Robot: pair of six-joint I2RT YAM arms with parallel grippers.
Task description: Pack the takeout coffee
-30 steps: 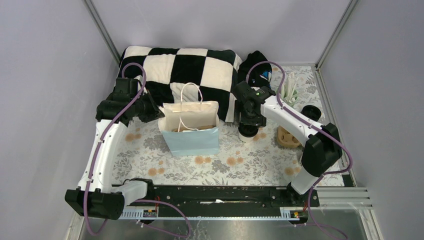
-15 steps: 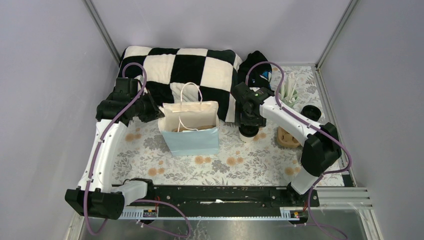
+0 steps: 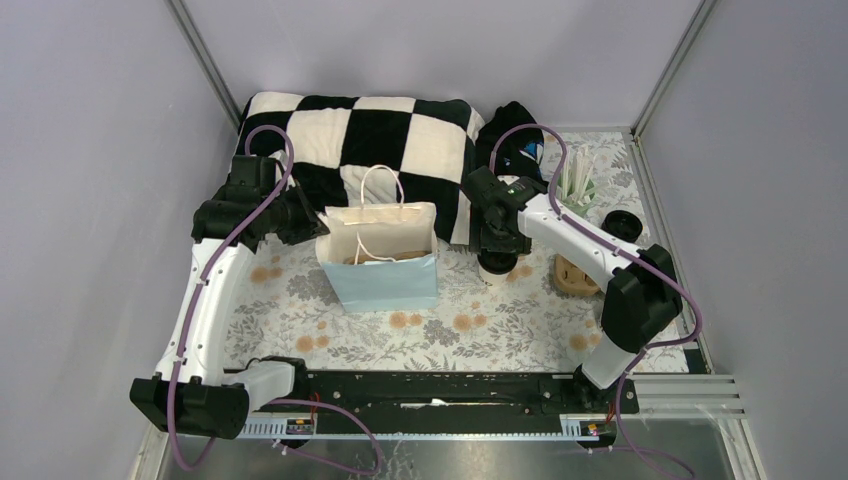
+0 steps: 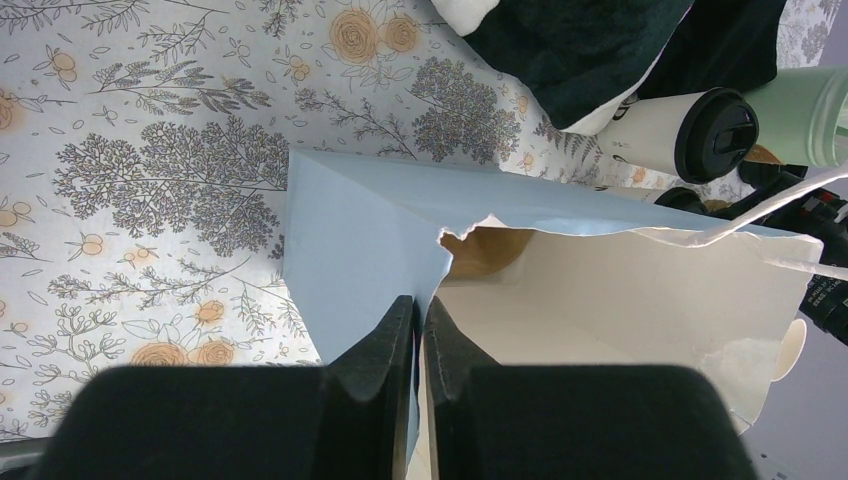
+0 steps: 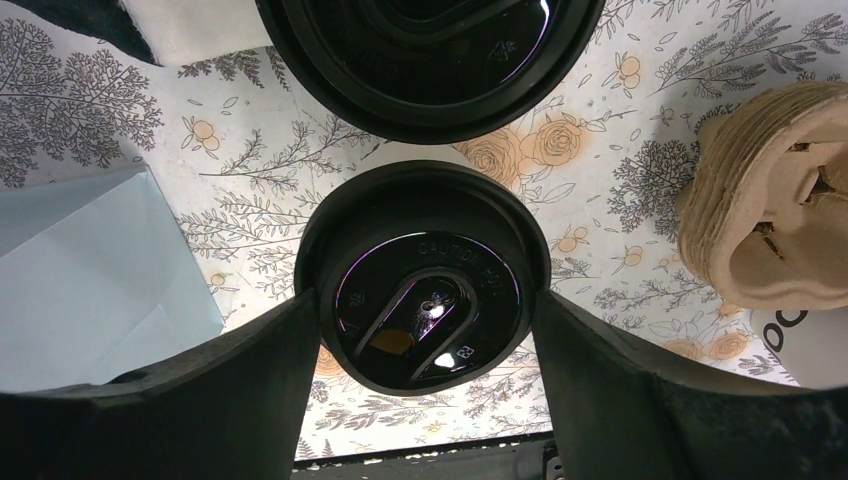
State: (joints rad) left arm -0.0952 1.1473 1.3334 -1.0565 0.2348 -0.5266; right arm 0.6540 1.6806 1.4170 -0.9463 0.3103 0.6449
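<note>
Top view: right gripper [image 3: 497, 252] sits straight over the coffee cup [image 3: 496, 275], which stands upright on the table [image 3: 330, 320] just right of the paper bag [image 3: 385, 278]. Left gripper [image 3: 312, 226] is at the bag's left rim, so the right arm is the nearer one by far. Left wrist: jaws closed flat on the bag's side wall at its top edge, mouth held open. A lidded cup [image 4: 665, 125] shows beyond the bag beside the mint-green cup [image 4: 815, 115]; can't tell which cup it is. Right wrist: looking down the cup's long axis, lid [image 5: 422, 290] centred between the fingers [image 5: 250, 370], jaws wide and straddling it. Pads are at the rim on both sides; can't tell contact from a sliver of gap, so grip unconfirmed. Second lid [image 5: 430, 60] sits just beyond, pulp carrier [image 5: 770, 200] to the right, bag corner to the left. My read: next is pinch, lift vertical, carry left over the bag mouth. Watch the neighbouring cup.
</note>
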